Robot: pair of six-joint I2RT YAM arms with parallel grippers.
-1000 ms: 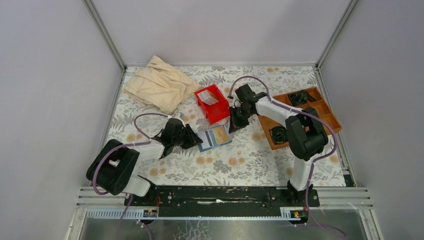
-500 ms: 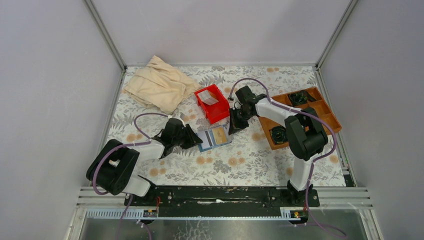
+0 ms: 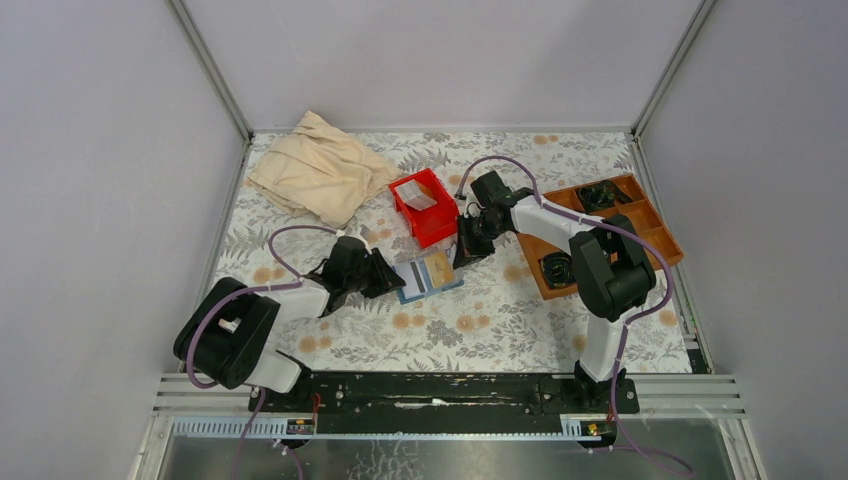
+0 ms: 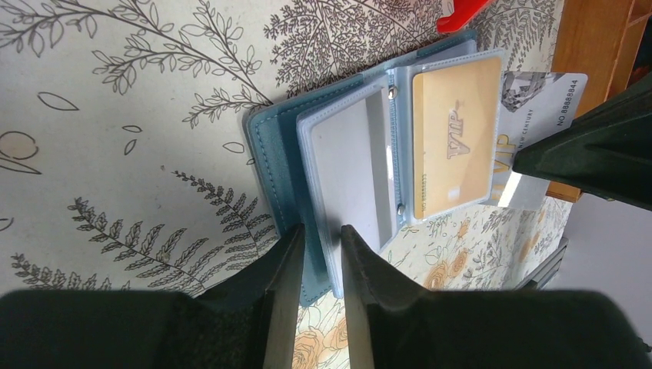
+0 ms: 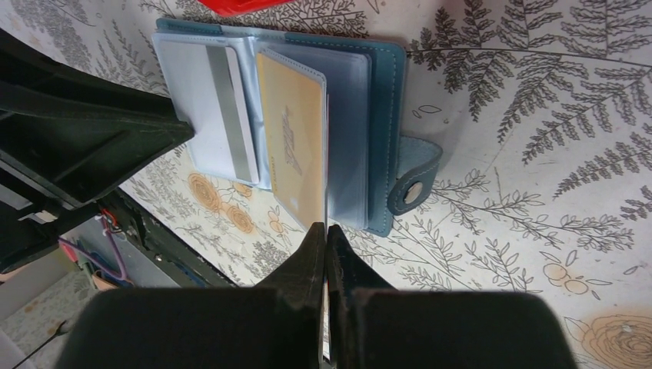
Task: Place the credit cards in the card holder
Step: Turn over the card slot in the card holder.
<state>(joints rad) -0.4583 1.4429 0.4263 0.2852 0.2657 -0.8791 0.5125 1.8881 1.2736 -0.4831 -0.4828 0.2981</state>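
Right pincer (image 5: 326,232) grips card (image 4: 550,96), left pincer (image 4: 321,235) grips holder (image 4: 269,146)

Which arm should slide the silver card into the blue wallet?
Right: the right gripper pinches the silver card at the open card holder; the left gripper only clamps its other side.

Matt stitched cover and glossy clear plastic sleeves of the card holder (image 4: 269,146); glossy credit card (image 4: 542,88); smooth plastic red bin (image 3: 437,228); wooden tray (image 3: 655,222); matt cloth (image 3: 320,170).
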